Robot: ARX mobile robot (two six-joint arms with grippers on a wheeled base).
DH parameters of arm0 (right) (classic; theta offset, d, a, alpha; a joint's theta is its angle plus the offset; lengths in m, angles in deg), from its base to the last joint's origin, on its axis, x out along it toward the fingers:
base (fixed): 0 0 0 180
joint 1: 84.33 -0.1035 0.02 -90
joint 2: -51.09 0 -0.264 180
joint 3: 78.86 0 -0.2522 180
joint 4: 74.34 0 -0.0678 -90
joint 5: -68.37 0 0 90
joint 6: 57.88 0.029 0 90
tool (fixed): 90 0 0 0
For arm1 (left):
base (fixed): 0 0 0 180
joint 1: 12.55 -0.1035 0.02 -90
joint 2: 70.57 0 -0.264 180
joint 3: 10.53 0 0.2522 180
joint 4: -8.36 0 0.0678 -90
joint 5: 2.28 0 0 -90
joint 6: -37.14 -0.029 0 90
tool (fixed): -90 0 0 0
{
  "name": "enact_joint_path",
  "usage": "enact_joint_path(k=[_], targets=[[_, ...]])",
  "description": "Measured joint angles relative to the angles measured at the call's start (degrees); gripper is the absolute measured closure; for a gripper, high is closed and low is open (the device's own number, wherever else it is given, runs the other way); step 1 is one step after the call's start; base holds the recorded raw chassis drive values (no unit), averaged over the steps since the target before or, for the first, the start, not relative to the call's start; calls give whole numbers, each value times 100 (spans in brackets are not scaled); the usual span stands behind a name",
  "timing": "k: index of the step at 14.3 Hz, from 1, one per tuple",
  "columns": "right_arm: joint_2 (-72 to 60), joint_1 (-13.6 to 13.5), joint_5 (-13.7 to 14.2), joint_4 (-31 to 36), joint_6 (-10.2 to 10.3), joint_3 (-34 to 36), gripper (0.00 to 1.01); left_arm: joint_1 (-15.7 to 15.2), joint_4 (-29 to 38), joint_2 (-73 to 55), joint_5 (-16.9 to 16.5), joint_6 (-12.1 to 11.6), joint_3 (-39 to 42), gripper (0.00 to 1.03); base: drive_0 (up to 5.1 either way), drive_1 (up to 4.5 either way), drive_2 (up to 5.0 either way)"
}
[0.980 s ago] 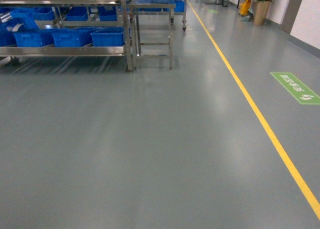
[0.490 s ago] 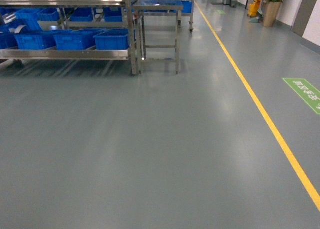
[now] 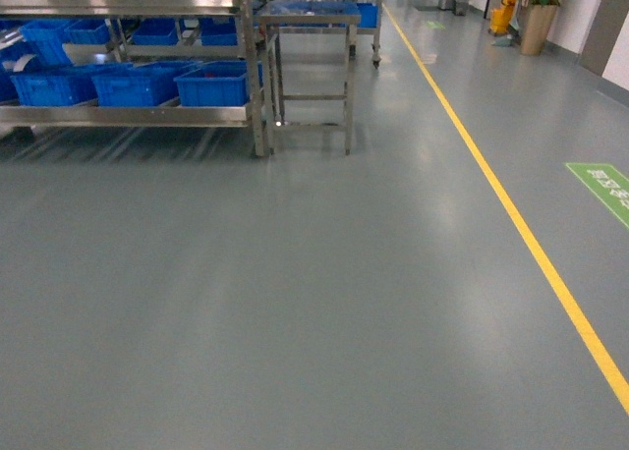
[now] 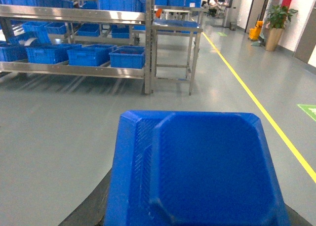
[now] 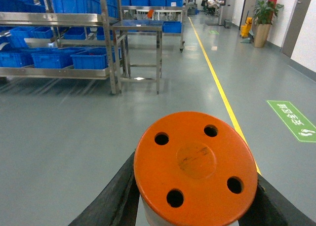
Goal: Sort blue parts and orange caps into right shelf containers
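1. I am in transit: the head view shows only grey floor (image 3: 295, 303), a yellow line (image 3: 521, 234) on my right and the steel shelf (image 3: 128, 116) ahead on my left, well apart from me

2. My left gripper (image 4: 197, 206) is clamped on a blue part (image 4: 197, 171), its dished face filling the lower half of the left wrist view; dark jaw edges show at both lower corners

3. My right gripper (image 5: 195, 206) is closed on an orange cap (image 5: 195, 169), flat top with four holes facing the camera, black jaws pressed against its sides

4. The crates (image 3: 211, 84) sit in a row on the shelf's lower tier, open tops up. I cannot tell from here which one takes caps and which takes parts, nor what lies in them

5. So I judge the pick-up done and the carry under way; nothing is sorted yet

6. Next calls for closing on the shelf squarely, steering clear of the small steel table (image 3: 307, 67) just beside its right post, then reaching each arm over a crate rim under the upper tier before letting go
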Motion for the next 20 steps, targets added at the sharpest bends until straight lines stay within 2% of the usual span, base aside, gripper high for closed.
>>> enact_joint_path(k=[20], targets=[[0,0,0,9,0,0,56,0,4,0,0,0,0,61,1,413,-410]])
